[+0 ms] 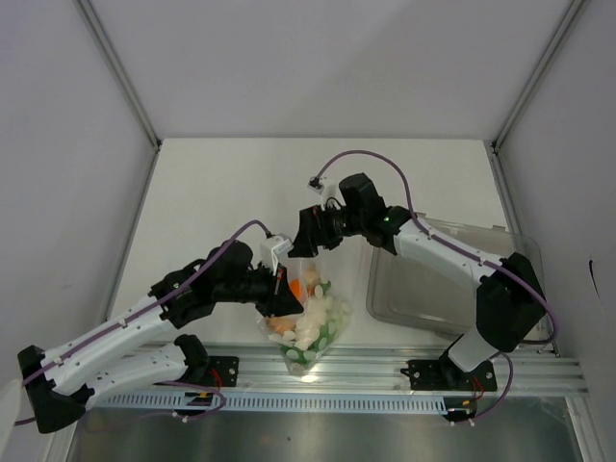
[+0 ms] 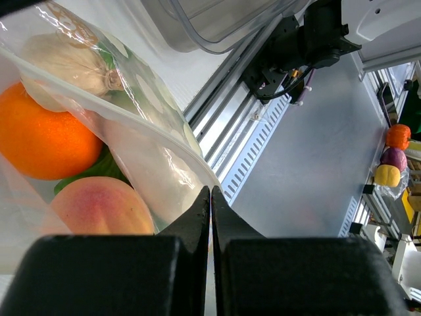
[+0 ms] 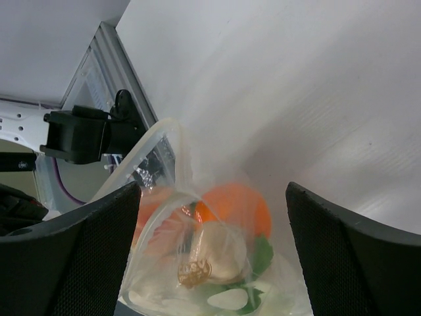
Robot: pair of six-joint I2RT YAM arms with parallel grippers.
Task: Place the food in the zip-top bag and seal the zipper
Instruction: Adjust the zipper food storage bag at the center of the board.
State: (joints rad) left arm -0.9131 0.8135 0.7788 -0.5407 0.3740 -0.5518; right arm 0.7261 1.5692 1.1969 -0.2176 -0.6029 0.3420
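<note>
Our left pincer (image 2: pixel 210 196) is clenched on one edge of the zip-top bag (image 1: pixel 310 322), holding it up over the near edge of the worktop (image 1: pixel 231 183); the food (image 3: pixel 233 205) already lies inside; our right pincer (image 3: pixel 212 197) hangs released above the gaping mouth. We judge sealing comes next; we should lower the right pincer onto the zipper (image 3: pixel 135 155) beside the held corner, press both strips squarely together, then slide along with the film pulled taut.

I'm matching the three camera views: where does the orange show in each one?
Top external: orange, centre, at the upper end of the zip-top bag.
Left wrist: orange, left edge, inside the bag.
Right wrist: orange, low centre, inside the bag.
Shared landmark: the zip-top bag.
</note>
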